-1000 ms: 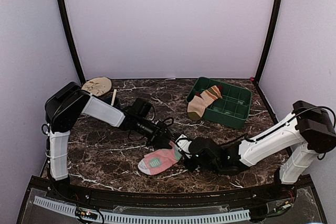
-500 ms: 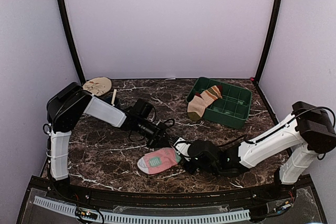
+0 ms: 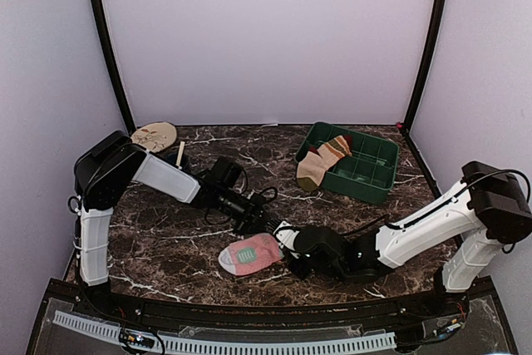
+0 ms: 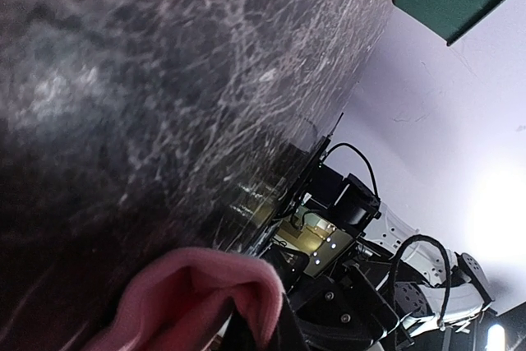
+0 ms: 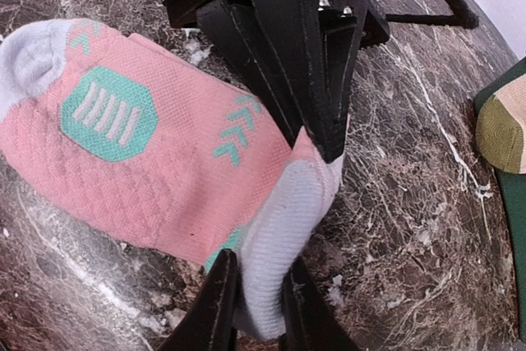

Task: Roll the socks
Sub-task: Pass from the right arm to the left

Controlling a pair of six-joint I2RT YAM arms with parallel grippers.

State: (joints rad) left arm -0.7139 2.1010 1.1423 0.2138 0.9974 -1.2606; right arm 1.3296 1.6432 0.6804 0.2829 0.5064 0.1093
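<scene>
Socks sit apart overhead: pink sock [image 3: 248,255] on the counter [image 3: 158,243] between both arms, tan sock [image 3: 321,164] draped on the tray [image 3: 376,176]. Left wrist: left fingers [image 5: 325,133], half-open a second ago, now clamp the pink sock's edge. Right wrist: right fingers [image 5: 219,306] straddle its pale end, loosening; I cannot tell whether they grip. Likely a handover before rolling.

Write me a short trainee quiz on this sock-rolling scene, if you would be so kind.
1. True or false: the striped sock lies partly over the rim of the green tray.
2. What is the left gripper pinching? A) the pink sock B) the striped sock C) the green tray
3. Fill in: the pink sock's ___ end sits between the right gripper's fingers.
Key: 1 true; 2 A; 3 pale.
</scene>
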